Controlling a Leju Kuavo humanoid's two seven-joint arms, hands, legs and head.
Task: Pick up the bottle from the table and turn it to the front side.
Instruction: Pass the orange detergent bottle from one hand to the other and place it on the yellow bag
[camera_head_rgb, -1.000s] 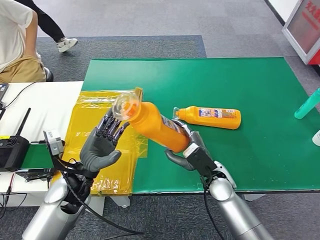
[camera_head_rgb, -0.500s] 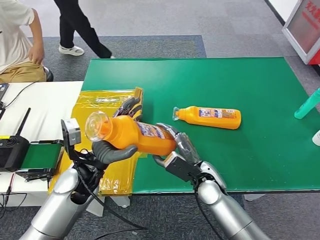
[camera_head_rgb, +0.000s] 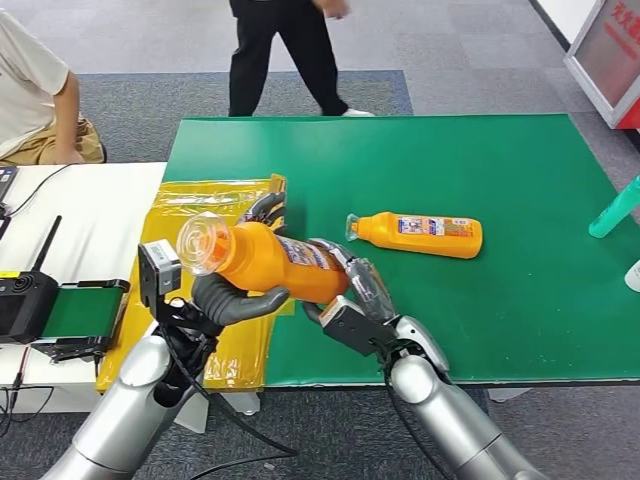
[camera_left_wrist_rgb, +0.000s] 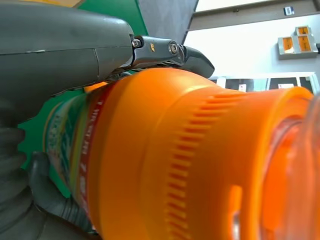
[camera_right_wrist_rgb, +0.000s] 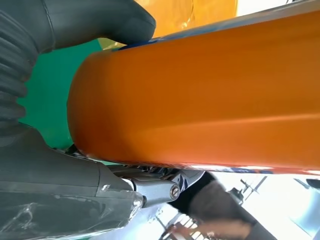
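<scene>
Bottles, two orange: one (camera_head_rgb: 264, 262) gripped by left hand (camera_head_rgb: 241, 290) and right hand (camera_head_rgb: 355, 300), one (camera_head_rgb: 416, 234) lying on green table (camera_head_rgb: 528, 200)

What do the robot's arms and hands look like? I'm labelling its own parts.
Both arms are silver tubes with loose black cables. The left hand is dark grey, with a small white box at its wrist. The right hand is grey with clear-cased fingers.

Two silver, rounded metal arms rise from the lower frame, black cables looping around the left arm (camera_head_rgb: 121, 410). Each ends in a grey hand with ribbed cover, thick grey thumb and darker fingers: left hand (camera_head_rgb: 230, 298), right hand (camera_head_rgb: 355, 305). A small white-grey box (camera_head_rgb: 158, 270) sits at the left wrist.
</scene>
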